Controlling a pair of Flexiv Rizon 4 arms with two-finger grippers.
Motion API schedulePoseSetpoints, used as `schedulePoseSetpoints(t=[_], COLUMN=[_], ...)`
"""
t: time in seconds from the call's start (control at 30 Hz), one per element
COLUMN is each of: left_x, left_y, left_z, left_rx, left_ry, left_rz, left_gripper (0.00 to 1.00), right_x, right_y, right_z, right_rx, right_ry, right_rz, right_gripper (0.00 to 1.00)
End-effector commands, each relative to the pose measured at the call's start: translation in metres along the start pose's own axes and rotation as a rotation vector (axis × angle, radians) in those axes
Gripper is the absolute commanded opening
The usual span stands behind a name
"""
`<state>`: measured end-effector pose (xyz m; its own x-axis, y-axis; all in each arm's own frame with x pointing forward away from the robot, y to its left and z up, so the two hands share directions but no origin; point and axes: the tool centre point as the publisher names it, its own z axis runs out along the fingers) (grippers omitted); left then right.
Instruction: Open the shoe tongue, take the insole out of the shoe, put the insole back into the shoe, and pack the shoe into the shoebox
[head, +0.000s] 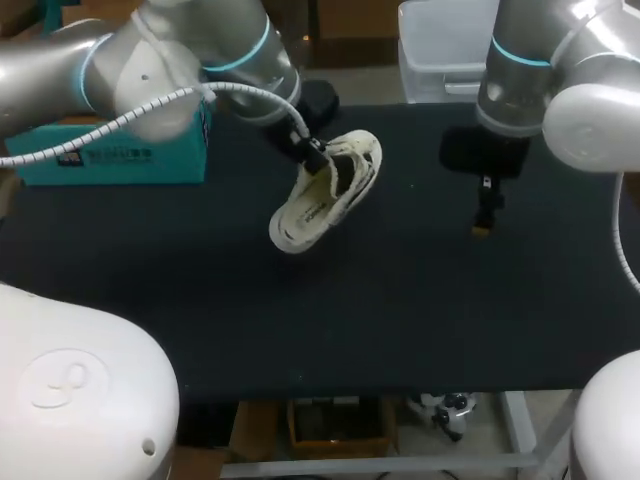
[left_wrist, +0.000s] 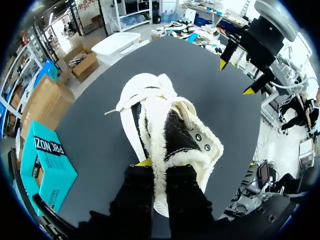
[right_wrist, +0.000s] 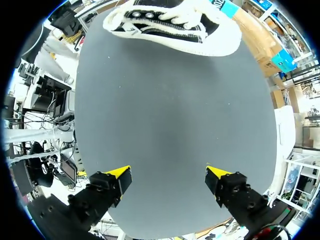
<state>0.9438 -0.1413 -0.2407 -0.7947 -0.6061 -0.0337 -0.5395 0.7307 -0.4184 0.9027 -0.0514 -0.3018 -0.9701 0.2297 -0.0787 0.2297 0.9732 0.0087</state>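
A cream shoe (head: 335, 190) with fleece lining and a black inside hangs tilted from my left gripper near the table's middle, its low end above the black mat. My left gripper (head: 315, 155) is shut on a fleecy strip at the shoe's opening. In the left wrist view that strip of the shoe (left_wrist: 165, 130) runs between the black fingers (left_wrist: 135, 190); whether it is the tongue I cannot tell. My right gripper (head: 484, 215) hangs open over bare mat to the shoe's right. In the right wrist view it (right_wrist: 167, 175) holds nothing, and the shoe (right_wrist: 170, 22) is far ahead. The teal shoebox (head: 110, 150) sits at the back left.
The black mat (head: 400, 300) covers the table. The right gripper (left_wrist: 237, 77) shows beyond the shoe in the left wrist view, and the shoebox (left_wrist: 47, 160) lies off to one side of the left gripper.
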Motion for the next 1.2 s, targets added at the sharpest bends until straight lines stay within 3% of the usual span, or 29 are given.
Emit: schedulePoseSetpoints(t=[0.03,0.2,0.4,0.73,1.0,1.2], left_x=[-0.034,-0.073,-0.103,-0.136,-0.180,-0.218], left_y=[0.010,0.015,0.024,0.041,0.054,0.054], left_z=[-0.030,-0.055,-0.082,-0.111,-0.131,-0.139], left_rx=[-0.002,-0.014,-0.031,-0.033,-0.008,-0.015], left_ry=[0.081,0.113,0.137,0.118,0.109,0.096], left_rz=[0.109,0.270,0.420,0.516,0.561,0.615], left_gripper=[0.00,0.00,0.00,0.00,0.00,0.00], right_x=[0.001,0.001,0.001,0.001,0.001,0.001], right_y=[-0.001,-0.001,-0.001,-0.001,-0.001,-0.001], right_z=[-0.001,-0.001,-0.001,-0.001,-0.001,-0.001], right_rx=[0.001,0.001,0.001,0.001,0.001,0.001], right_ry=[0.000,0.000,0.000,0.000,0.000,0.000], right_rz=[-0.001,-0.001,-0.001,-0.001,-0.001,-0.001], right_gripper=[1.00,1.00,1.00,1.00,1.00,1.00])
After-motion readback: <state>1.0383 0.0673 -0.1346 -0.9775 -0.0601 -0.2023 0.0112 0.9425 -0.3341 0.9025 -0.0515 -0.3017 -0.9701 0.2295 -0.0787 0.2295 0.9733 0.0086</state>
